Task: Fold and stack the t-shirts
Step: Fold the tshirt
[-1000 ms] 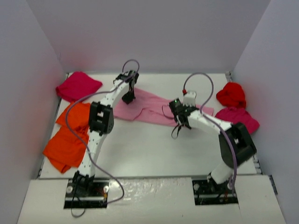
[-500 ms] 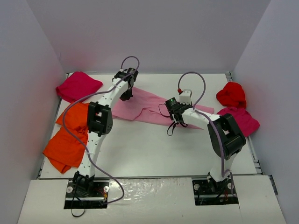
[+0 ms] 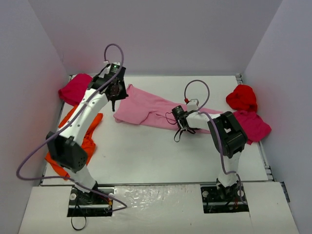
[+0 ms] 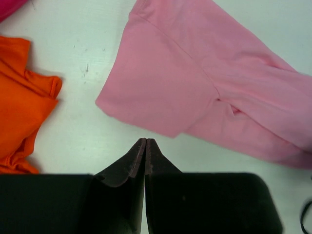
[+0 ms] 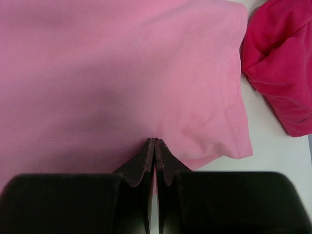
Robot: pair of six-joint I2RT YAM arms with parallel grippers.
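Your table (image 3: 146, 156) is white, walled on three sides. Take its middle as the dial in the top view.

The pink t-shirt (image 3: 146, 109) is the largest cloth. It lies spread but rumpled just toward 12 o'clock. Its long axis runs from about 10 to about 4 o'clock, with a sleeve flat at the 10 o'clock end.

The orange t-shirts (image 3: 92, 124) lie bunched at 8 to 9 o'clock, partly under your left arm. One magenta t-shirt (image 3: 73, 87) is crumpled in the 10 o'clock corner. The other magenta shirt (image 3: 256, 124) lies at 3 o'clock, just beside the pink hem. The red t-shirt (image 3: 242, 97) is balled up at 2 o'clock, touching it.

Your left gripper (image 4: 146, 142) has its fingers pressed together and holds nothing. It hangs over bare table near the pink sleeve's edge.

Your right gripper (image 5: 154, 142) is also closed tip to tip, over the pink cloth near its hem corner. Whether it touches or pinches that cloth, you cannot tell.
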